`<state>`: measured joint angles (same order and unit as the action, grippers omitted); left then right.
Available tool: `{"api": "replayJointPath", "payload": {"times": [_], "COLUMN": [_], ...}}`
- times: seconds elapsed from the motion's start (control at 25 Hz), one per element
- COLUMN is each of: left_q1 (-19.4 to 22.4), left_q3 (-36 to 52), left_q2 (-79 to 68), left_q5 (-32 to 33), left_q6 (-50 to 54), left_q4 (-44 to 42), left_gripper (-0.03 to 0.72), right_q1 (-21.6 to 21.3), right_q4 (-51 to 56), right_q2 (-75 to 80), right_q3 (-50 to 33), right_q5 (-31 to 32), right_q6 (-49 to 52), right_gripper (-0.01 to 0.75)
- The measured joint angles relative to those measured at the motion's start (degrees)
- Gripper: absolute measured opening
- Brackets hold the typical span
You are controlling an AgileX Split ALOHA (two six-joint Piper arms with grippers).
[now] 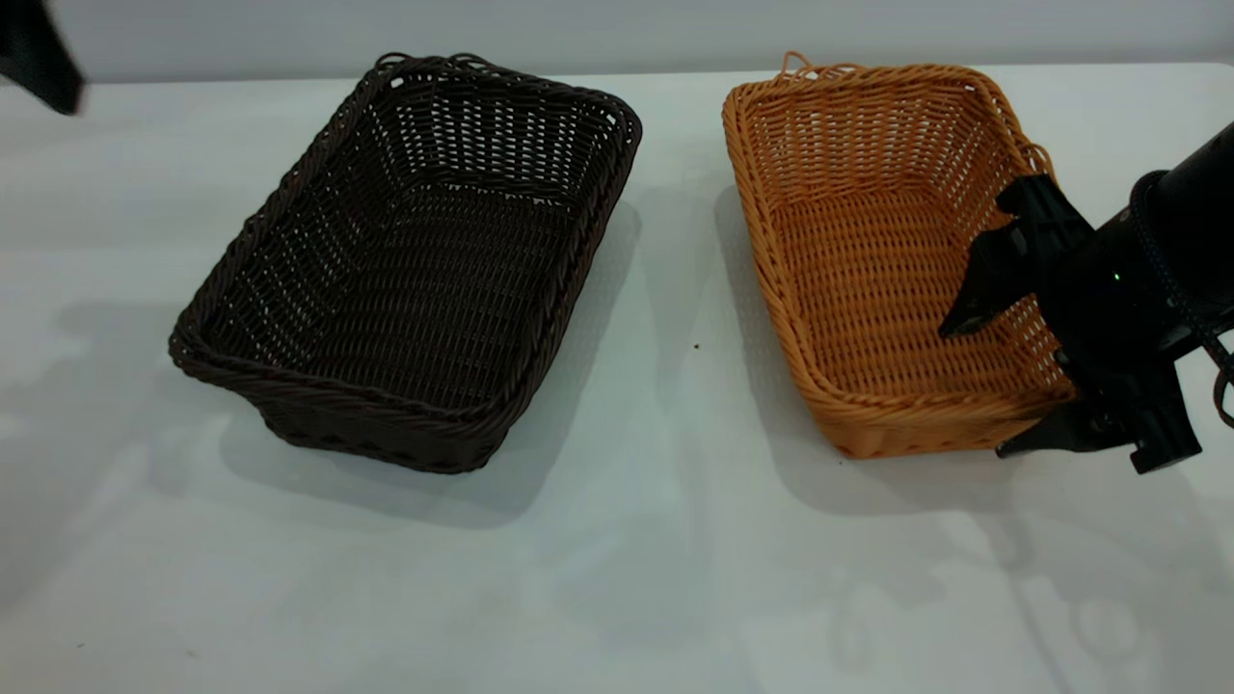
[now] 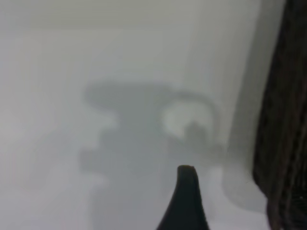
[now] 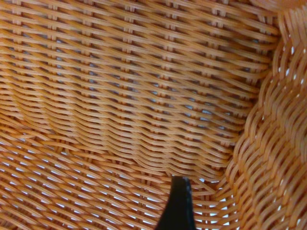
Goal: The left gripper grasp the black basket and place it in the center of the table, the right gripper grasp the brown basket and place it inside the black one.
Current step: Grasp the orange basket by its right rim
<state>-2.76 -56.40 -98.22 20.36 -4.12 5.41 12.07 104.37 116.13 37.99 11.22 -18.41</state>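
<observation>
Orange-tan wicker is what the right gripper point(image 1: 998, 386), a black angular claw, straddles: its jaws stand spread, one finger inside the rectangular brown basket point(image 1: 868, 260) and one outside its right wall. If it closes on a loose strand, the basket could likely tilt or slip when lifted. Farther left, the dark woven black basket point(image 1: 415, 260) sits left of middle on the plain white table point(image 1: 617, 578). The left gripper point(image 1: 39, 53) waits at the far left corner; its state cannot be told.
</observation>
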Motion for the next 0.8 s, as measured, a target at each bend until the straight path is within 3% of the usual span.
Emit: {"api": "replayJointPath", "payload": {"times": [0.64,0.72,0.8], "left_q1": [-9.3,-9.6,-9.6], "left_q3": [-20.0,-20.2,-20.2], "left_q2": [-30.0,-32.1,-33.7], "left_q5": [0.3,0.2,0.2], "left_q6": [-1.7,-1.9,-1.9], "left_q4": [0.0,0.0,0.0], "left_gripper": [0.561,0.543,0.474], "right_q1": [0.0,0.0,0.0], "right_q4": [0.0,0.0,0.0], "right_q2": [0.0,0.0,0.0], "right_q3": [0.1,0.1,0.1], "right_q5": [-0.1,-0.1,-0.1], "right_q6": [-1.5,-1.6,-1.8], "right_gripper": [0.558,0.528,0.459]}}
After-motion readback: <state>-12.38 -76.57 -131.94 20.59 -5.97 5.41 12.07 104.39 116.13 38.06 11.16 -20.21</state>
